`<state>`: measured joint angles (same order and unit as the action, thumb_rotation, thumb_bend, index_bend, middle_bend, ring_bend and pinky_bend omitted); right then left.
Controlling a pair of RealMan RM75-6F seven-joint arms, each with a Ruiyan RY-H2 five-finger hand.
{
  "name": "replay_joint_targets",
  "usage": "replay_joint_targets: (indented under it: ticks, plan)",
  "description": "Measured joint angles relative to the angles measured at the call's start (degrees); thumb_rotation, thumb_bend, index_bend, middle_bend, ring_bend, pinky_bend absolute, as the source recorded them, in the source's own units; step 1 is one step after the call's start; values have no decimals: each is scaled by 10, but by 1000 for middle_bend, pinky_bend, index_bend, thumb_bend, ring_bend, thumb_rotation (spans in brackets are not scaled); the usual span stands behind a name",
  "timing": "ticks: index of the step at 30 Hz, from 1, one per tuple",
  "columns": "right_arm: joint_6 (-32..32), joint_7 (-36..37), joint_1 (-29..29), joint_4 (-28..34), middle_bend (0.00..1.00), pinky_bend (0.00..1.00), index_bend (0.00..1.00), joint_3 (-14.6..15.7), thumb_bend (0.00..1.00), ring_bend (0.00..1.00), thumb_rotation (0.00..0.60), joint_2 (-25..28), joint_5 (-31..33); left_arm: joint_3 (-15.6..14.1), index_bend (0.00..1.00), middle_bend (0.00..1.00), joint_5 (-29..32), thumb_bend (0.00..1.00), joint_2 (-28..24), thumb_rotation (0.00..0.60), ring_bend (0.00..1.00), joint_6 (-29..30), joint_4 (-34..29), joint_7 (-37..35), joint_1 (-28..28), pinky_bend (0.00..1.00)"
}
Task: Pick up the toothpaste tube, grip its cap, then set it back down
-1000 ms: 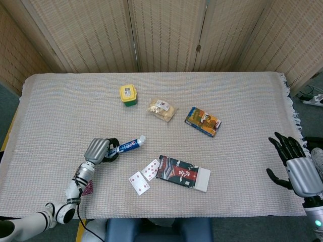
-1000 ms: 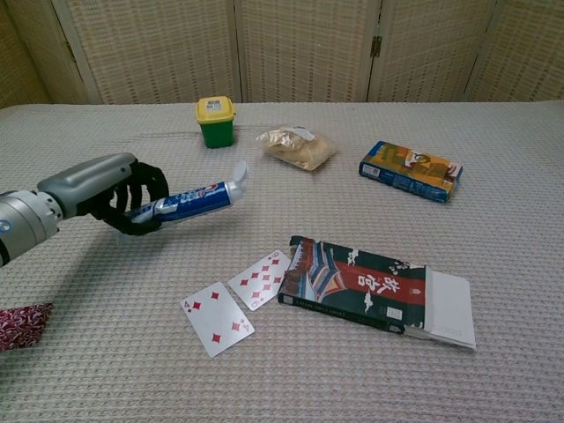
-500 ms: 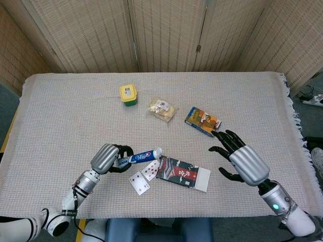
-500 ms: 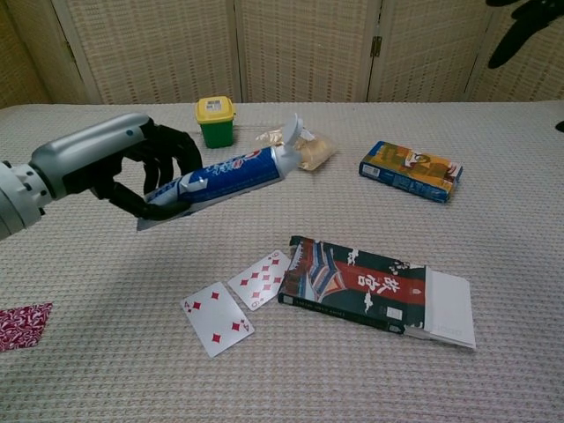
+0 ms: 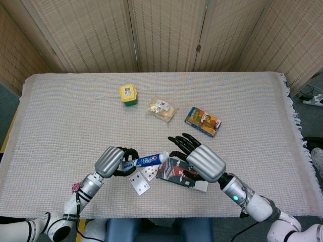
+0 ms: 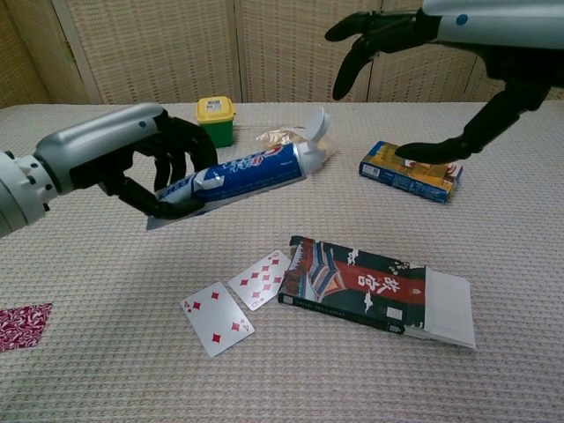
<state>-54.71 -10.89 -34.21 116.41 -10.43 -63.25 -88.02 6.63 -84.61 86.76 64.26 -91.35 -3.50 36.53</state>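
While your left hand (image 6: 145,159) grips the toothpaste tube (image 6: 247,172) aloft, only the chest view shows air beneath it; your right hand (image 5: 194,154), fingers spread and empty, hovers just beside its cap (image 6: 315,128).

Two large white Chinese characters, too stylised to make out, on the red band of the dark box (image 6: 374,286) – red diamond pips on two playing cards (image 6: 238,301). Toothpaste tube (image 6: 251,172) lettering too blurred to read.

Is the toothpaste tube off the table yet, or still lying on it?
Off the table. The left robot hand holds the toothpaste tube in the air, cap end tilted up, above the playing cards.
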Motion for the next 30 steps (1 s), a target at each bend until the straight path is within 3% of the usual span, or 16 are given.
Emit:
replay_joint_targets:
  ticks: [13,30]
  plan:
    - [25,-47,-36,-12,5,0,292,1,395,0,600,-34,65,0,791,814,2,754,1,600,700,3,-1,2,-1,627]
    - [22,-35,-46,-35,6,0,292,17,394,0,600,-54,88,0,799,820,-24,763,4,600,703,37,8,-44,-10,622]
